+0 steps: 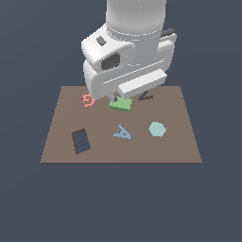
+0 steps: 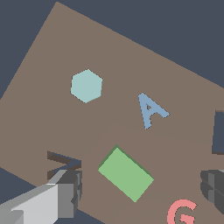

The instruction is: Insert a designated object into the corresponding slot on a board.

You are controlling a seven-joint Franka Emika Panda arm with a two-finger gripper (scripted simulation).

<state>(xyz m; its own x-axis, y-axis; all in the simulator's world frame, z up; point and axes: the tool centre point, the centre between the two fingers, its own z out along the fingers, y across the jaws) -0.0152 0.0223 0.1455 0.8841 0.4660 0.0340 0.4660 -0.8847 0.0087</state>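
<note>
Nearest the exterior camera, a tilted dark rectangular slot (image 1: 81, 141) sat in the brown board (image 1: 179, 146). Beyond it lay a blue letter A (image 1: 123, 133) and a pale teal hexagon (image 1: 157, 129). Farther back, the light-green block (image 1: 121, 105) lay flat beneath the gripper (image 2: 141, 187), whose jaws stood wide apart, straddling it and holding nothing. Lowering squarely and closing across the narrow sides would likely grip it best.

arm (image 1: 127, 47): standing upright, wrist pointing down | gripper (image 2: 140, 188): hanging low, fingers (image 2: 72, 192) spreading wide apart
</note>
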